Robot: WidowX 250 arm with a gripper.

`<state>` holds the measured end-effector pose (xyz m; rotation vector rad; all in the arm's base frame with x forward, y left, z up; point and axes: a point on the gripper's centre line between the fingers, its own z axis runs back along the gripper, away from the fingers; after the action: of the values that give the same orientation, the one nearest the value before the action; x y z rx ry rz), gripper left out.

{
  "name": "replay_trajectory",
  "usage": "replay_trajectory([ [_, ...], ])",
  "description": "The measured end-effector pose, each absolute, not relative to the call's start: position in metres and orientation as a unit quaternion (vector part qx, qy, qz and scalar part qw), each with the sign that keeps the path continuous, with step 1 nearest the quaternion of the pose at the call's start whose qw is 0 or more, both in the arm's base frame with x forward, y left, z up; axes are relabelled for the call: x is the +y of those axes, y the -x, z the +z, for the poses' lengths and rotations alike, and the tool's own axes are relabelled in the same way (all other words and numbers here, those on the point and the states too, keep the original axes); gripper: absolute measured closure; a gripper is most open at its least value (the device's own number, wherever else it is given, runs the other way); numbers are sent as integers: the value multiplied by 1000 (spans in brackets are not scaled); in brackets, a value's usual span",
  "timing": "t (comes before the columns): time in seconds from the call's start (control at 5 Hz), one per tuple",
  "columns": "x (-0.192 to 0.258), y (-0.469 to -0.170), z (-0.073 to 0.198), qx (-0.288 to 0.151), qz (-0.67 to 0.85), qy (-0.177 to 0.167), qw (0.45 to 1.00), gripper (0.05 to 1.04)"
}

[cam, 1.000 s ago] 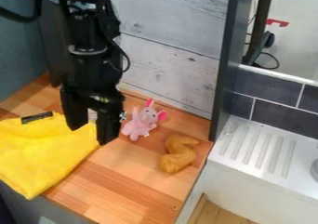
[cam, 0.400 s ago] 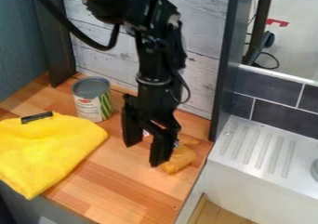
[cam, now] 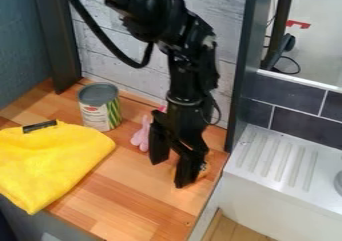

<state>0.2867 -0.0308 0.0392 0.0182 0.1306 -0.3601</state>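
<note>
At the near left, a big yellow cloth (cam: 50,160) lies flat with some folds. A small black strip (cam: 39,126) sits on its far edge. The cloth is on the wooden counter (cam: 127,200), which has light and dark brown stripes.

To the right of the cloth, the black gripper (cam: 171,173) hangs down over the counter. Its two fingers are spread apart, with a gap between the tips. A tan thing (cam: 202,174) lies on the right part of the counter, just behind the gripper's right finger. Most of it is hidden, so I can't tell its whole shape, or if the finger touches it.

A bit farther, a pink toy (cam: 141,135) peeks out from behind the left finger. It looks soft, and the gripper covers much of it.

Far left of the toy, a can (cam: 99,108) stands up straight. It has a flat gray top and a white and green label with a bit of red. I can't see what is in it.

On the right side is a white sink (cam: 274,157) with long ridges on its top. Dark tiles (cam: 304,127) are behind it. At the far side of the counter stands a pale wooden wall (cam: 113,60).
</note>
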Motion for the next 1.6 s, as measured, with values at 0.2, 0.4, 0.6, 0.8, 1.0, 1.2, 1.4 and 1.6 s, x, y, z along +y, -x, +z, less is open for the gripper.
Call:
replay_trajectory([
  [0.2,-35,-293,28,65,-193,-14,979,81],
  [0.4,-38,-299,17,66,-203,-6,977,81],
  [0.6,-37,-303,7,79,-197,-6,977,96],
  [0.8,-38,-308,5,77,-194,-5,978,178],
  [1.0,-34,-310,5,75,-182,0,980,448],
  [1.2,-34,-309,6,65,-174,6,983,501],
  [1.4,-33,-298,15,71,-167,8,983,500],
  [1.6,-29,-299,73,3,-141,-7,990,501],
])
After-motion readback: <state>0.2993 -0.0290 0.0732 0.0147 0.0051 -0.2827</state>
